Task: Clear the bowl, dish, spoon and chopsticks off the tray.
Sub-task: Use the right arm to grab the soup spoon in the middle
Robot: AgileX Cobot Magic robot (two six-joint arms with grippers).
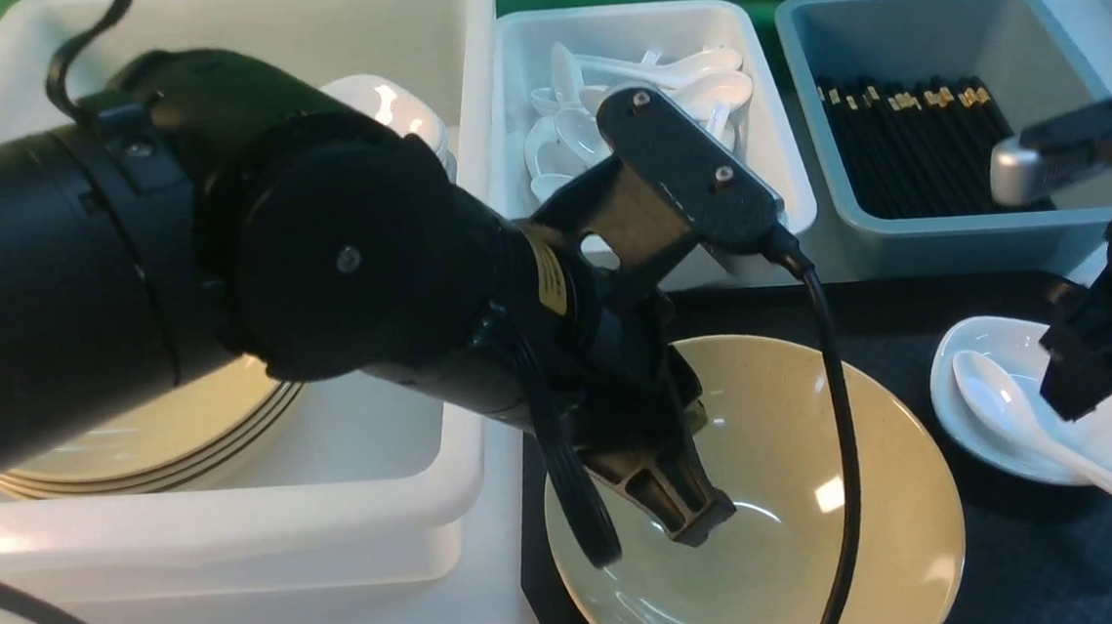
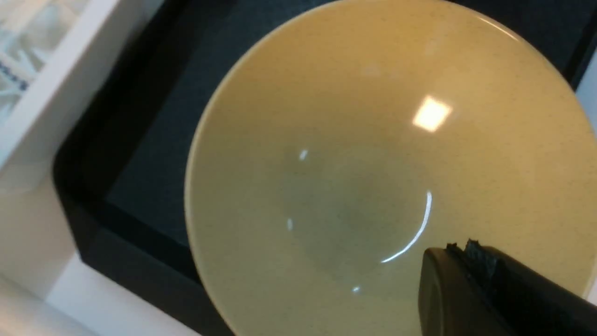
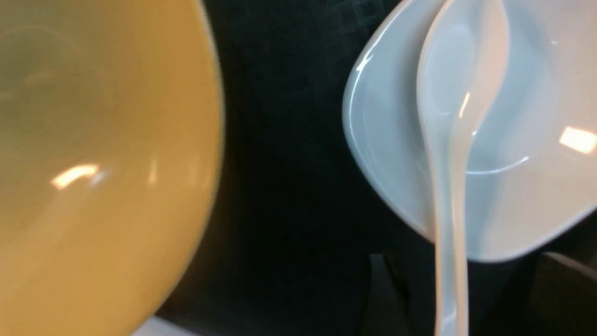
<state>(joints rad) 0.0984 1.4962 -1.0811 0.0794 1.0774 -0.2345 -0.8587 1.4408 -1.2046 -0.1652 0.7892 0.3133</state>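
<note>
The yellow bowl (image 1: pixel 761 582) sits at the tray's (image 1: pixel 1022 534) left end, and also shows in the left wrist view (image 2: pixel 350 163) and the right wrist view (image 3: pixel 93 140). My left gripper (image 1: pixel 698 527) hangs well above the bowl's inside (image 2: pixel 459 247), fingers pressed together with nothing seen between them. The white spoon (image 1: pixel 998 399) lies in the white dish (image 1: pixel 1108 435) at the tray's right end. My right gripper (image 1: pixel 1080 383) is open low over the dish (image 3: pixel 536 93), its jaws either side of the spoon's (image 3: pixel 452 93) handle. No chopsticks show on the tray.
A large white tub (image 1: pixel 411 479) with stacked plates (image 1: pixel 153 428) stands left of the tray. Behind the tray are a white tub (image 1: pixel 779 140) of spoons and a grey-blue tub (image 1: pixel 1037 53) of black chopsticks. My left arm blocks much of the front view.
</note>
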